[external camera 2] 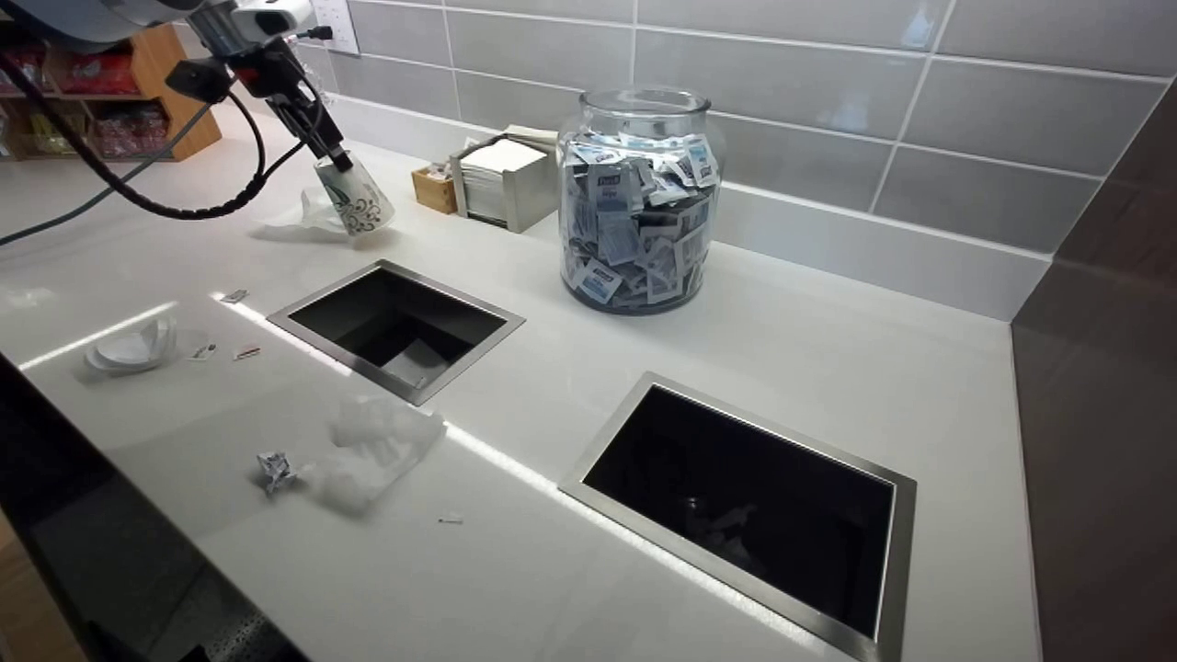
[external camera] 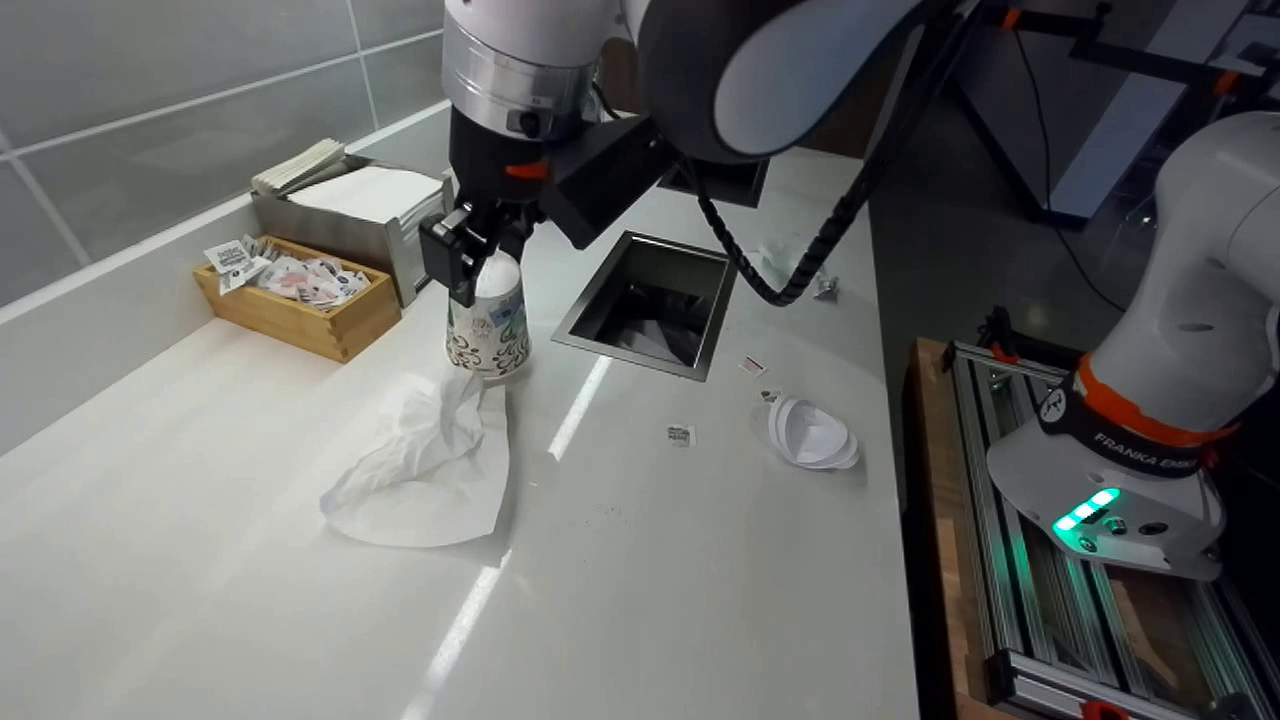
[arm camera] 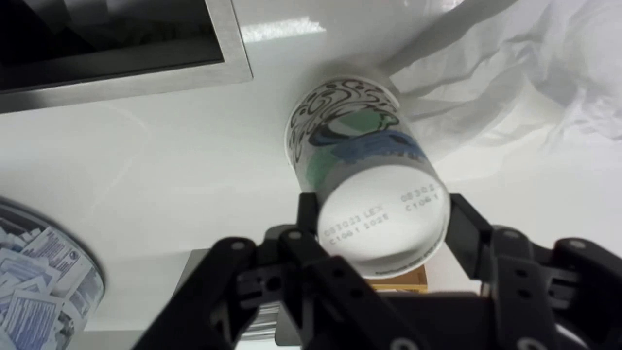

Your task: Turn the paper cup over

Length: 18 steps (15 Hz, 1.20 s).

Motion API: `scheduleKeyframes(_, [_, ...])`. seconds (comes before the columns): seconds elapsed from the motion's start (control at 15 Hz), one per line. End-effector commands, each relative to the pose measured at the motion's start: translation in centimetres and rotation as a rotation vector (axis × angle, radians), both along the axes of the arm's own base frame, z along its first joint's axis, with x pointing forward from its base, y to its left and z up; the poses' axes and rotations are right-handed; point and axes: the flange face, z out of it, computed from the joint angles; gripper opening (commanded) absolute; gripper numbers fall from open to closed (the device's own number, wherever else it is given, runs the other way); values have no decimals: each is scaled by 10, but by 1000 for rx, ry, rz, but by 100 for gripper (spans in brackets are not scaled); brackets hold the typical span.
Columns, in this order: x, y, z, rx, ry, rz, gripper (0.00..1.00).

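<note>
White paper cup [arm camera: 364, 141], one only, gripped base-up by the tool [arm camera: 384, 219]; one glass jar [external camera 2: 642, 119].

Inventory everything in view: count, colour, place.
Counter: 1, white, below grey tiles
Paper cup: 1, white, green-blue print, base-up, tilted, between jaws
Tissue: 1, white, beside cup
Jar: 1, clear, by tiles
Box: 1, tan, by tiles
Napkin holder: 1, grey, between jar and box
Napkins: many, white, in holder
Packets: many, mostly white, in jar and box
Bins: 2, dark, sunk in counter
Crushed paper: 1 clump, white, near counter edge
Scraps: several, mostly white, on counter
Wrapper: 1, silvery, on counter
Sheer sheet: 1, whitish, beside wrapper
Shelf: 1, tan, background
Bags: several, mostly red, on shelf
Robot arm: 1, white, over counter
Jaws: 1 pair, black, closed on cup
</note>
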Motion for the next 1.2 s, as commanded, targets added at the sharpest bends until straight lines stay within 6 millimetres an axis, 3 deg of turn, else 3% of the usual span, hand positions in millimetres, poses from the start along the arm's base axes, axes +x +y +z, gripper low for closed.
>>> scheduleKeyframes(0.0, [-22, 4, -8, -70, -86, -9, 41])
scheduleKeyframes(0.73, [-43, 16, -43, -240, -227, -34, 41])
scheduleKeyframes(0.8, [-46, 18, -46, -238, -220, -29, 91])
scheduleKeyframes(1.0, [-50, 23, -46, -234, -219, -30, 100])
scheduleKeyframes(1.13, [-50, 25, -44, -226, -221, -30, 100])
